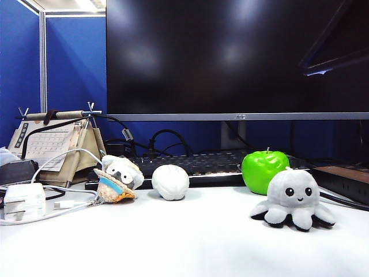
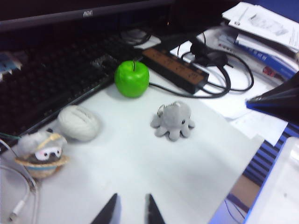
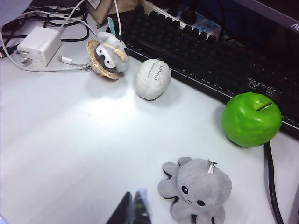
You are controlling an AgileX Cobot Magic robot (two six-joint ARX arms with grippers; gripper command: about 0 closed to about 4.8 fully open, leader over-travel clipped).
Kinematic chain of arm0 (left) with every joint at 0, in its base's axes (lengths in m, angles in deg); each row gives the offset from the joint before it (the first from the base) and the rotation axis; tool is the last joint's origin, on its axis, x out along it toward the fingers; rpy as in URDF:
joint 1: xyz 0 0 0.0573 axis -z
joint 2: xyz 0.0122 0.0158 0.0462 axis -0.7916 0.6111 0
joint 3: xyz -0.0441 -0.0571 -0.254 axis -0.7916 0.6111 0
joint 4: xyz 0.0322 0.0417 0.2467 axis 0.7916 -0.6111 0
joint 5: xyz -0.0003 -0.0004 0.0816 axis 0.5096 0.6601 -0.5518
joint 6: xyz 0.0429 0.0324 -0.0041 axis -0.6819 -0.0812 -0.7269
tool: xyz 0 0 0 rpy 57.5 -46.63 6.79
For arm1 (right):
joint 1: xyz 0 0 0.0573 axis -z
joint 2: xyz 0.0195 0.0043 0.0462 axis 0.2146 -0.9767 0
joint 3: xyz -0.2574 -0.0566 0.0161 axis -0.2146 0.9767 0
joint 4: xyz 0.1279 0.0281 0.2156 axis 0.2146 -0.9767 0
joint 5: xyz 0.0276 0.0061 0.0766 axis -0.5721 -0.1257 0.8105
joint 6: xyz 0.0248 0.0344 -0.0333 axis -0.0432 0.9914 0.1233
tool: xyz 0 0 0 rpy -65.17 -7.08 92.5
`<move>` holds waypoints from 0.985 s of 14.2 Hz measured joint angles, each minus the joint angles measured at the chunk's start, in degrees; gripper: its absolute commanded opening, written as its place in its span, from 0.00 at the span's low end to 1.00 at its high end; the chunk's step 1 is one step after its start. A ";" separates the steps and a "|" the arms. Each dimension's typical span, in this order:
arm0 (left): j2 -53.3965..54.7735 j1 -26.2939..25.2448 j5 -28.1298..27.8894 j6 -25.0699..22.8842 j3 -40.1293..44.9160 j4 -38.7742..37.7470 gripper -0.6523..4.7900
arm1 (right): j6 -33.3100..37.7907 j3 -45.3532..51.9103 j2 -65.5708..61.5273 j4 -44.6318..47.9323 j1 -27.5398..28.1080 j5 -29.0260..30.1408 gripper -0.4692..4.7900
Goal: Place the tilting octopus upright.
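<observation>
The light grey octopus [image 1: 293, 200] sits upright on its tentacles on the white table, face to the front, just in front of a green apple [image 1: 264, 171]. It also shows in the left wrist view, octopus [image 2: 173, 120], and in the right wrist view, octopus [image 3: 196, 189]. My left gripper [image 2: 131, 203] hovers over bare table well short of the octopus, open with nothing between its fingers. My right gripper [image 3: 133, 201] is shut and empty, a short way beside the octopus without touching it. Only my right gripper appears in the exterior view.
A white brain-like ball [image 1: 170, 182] and a small plush animal with a straw hat [image 1: 118, 178] lie at the left middle. A keyboard [image 1: 196, 164] and monitor [image 1: 236, 57] stand behind. A white charger [image 1: 24, 201] with cables is at far left, a power strip [image 2: 175, 70] and papers [image 2: 261, 28] to the right.
</observation>
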 measured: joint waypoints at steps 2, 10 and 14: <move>-3.89 -5.29 1.62 -0.02 0.00 0.00 0.27 | 0.00 0.00 0.00 -0.02 0.00 -0.02 0.08; -11.65 -32.57 0.28 -4.85 2.73 0.83 0.27 | 0.00 0.00 0.00 -0.02 0.00 -0.02 0.08; -11.58 -32.57 -3.76 -4.33 15.32 15.39 0.27 | 0.00 0.00 0.00 -0.02 0.00 0.00 0.08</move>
